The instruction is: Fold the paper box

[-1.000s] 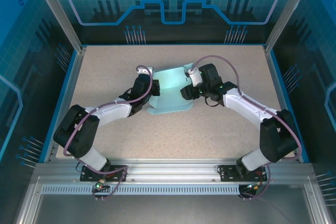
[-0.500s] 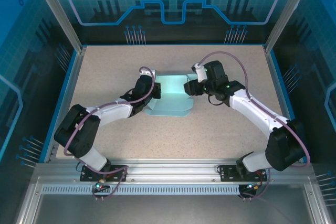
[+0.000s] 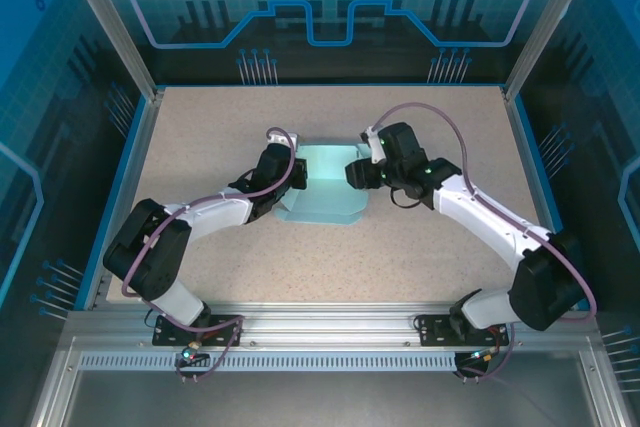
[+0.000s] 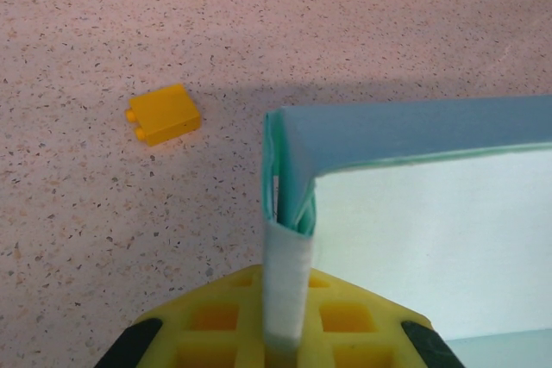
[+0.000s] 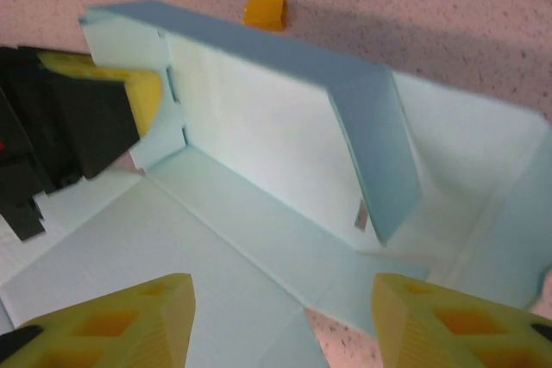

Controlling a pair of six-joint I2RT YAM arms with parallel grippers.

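L gripper (image 4: 285, 303) is clamped on an upright card wall at the 9 o'clock edge of the paper box (image 3: 325, 192). R gripper (image 5: 285, 325) hangs w/ jaws apart over the box's 2 o'clock corner. Box sits mid-table (image 3: 420, 247), part folded, far wall raised; an orange block (image 4: 164, 114) lies at 11 o'clock from L gripper, apart from the card.

Left jaws clamped on paper box (image 4: 414, 178) wall edge — orange block (image 4: 164, 113) on table (image 4: 78, 230), apart, upper left.
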